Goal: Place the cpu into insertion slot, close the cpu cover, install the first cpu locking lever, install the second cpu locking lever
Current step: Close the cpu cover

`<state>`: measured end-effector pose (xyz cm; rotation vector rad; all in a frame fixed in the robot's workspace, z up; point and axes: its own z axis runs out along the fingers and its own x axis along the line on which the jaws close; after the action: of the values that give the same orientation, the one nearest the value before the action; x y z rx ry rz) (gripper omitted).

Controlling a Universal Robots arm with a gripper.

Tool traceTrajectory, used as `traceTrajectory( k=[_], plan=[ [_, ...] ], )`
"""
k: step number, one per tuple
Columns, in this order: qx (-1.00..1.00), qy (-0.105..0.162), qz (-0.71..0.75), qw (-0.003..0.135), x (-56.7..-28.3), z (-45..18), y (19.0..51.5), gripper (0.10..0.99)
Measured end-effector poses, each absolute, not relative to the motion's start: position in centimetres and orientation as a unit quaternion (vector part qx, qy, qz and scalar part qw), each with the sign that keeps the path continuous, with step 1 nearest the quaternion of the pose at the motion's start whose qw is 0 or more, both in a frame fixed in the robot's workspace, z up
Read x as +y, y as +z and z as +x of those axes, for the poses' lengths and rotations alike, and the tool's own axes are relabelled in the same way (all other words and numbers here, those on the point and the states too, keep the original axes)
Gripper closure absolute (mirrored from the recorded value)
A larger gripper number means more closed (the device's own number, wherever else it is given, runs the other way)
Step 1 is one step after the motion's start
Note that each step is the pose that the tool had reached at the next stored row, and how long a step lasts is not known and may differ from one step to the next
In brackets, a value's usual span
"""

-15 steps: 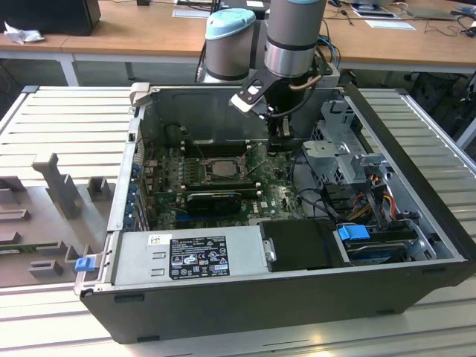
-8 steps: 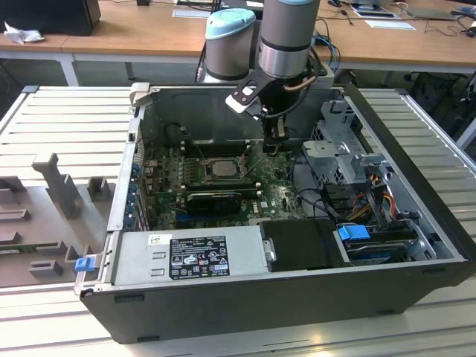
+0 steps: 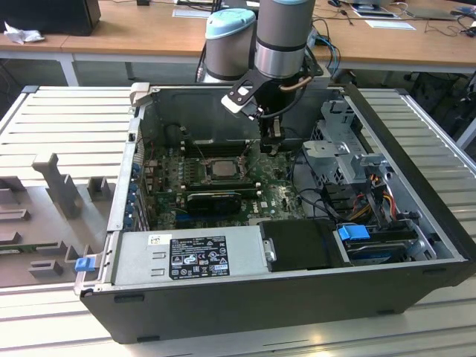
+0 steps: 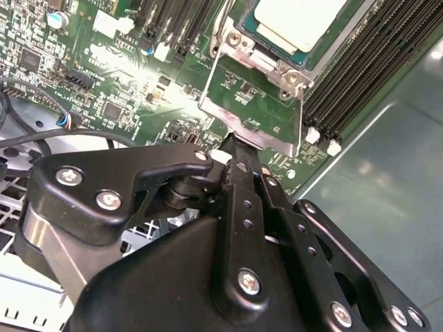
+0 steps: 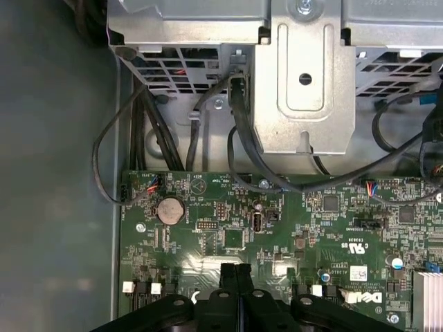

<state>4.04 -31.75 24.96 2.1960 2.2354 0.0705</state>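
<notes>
Gripper [image 4: 233, 146] fingers [image 5: 227, 277] are pressed together, their tips meeting the outer edge of the cpu cover [image 4: 299, 114], which is swung open off the insertion slot [image 4: 266, 59]. Beyond it, the cpu [image 4: 297, 19] lies seated in that slot, uncovered.

My gripper [image 3: 272, 144] hangs inside the open computer case [image 3: 260, 312], low over the green motherboard [image 3: 281, 196], just to the exterior view's right of the cpu [image 3: 221, 168], which lies in the insertion slot [image 3: 195, 175].
</notes>
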Motion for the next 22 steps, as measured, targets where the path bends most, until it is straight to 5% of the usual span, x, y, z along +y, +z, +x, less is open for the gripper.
traceTrajectory(
  k=[22],
  plan=[
    [0.713,0.022,0.701,0.004,-31.7,2.4,25.0,0.980]
  ],
)
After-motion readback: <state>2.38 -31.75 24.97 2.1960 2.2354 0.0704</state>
